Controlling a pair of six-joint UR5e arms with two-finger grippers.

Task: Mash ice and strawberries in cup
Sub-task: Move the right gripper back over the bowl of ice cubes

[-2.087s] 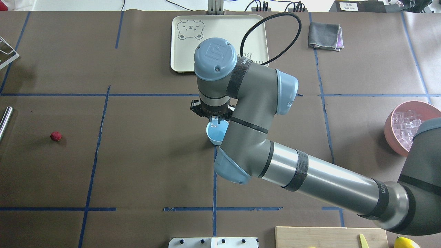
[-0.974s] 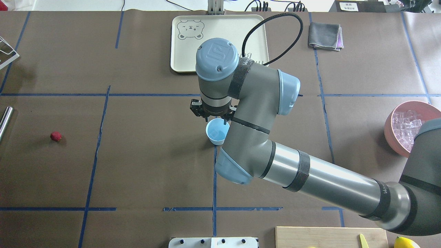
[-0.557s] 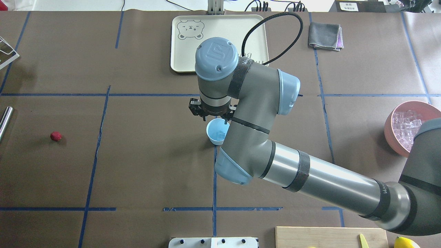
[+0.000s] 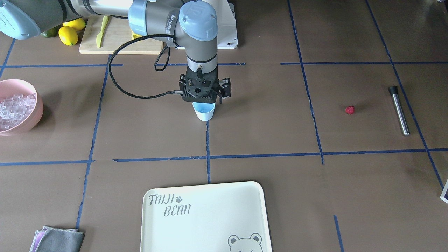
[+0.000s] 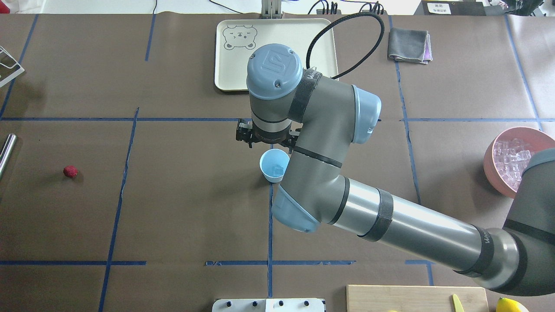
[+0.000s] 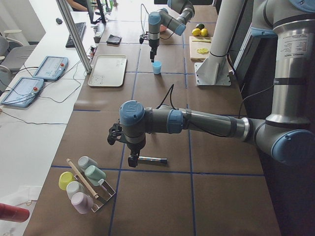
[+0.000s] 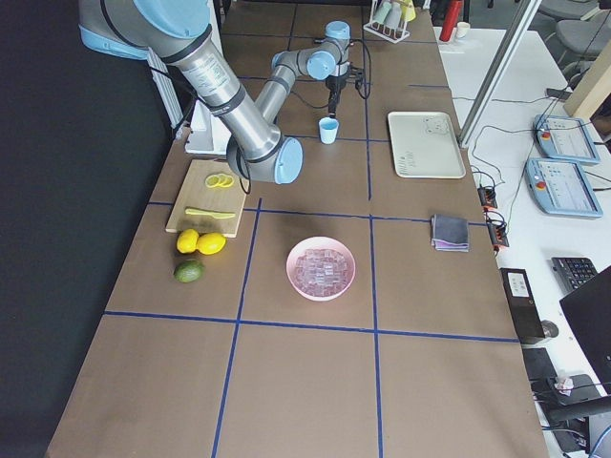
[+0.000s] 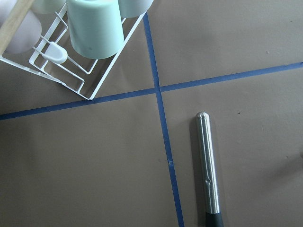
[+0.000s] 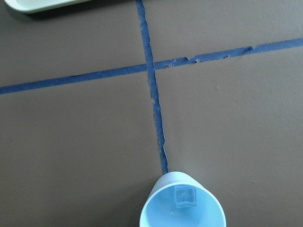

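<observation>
It was a robotics lab: a brown-papered bench (image 5: 173,216) gridded with blue tape (image 5: 65,263), robot arms (image 5: 412,225), teach pendants (image 6: 50,67) and a keyboard (image 6: 75,34) on the side desk (image 6: 34,123).

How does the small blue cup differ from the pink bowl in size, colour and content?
Size: the cup is much smaller than the pink bowl.
Colour: the cup is pale blue, while the pink bowl is pink inside and out.
Content: the cup holds a single ice cube, while the pink bowl holds a heap of ice cubes.
Both stand upright, open at the top, and both hold clear ice.
</observation>
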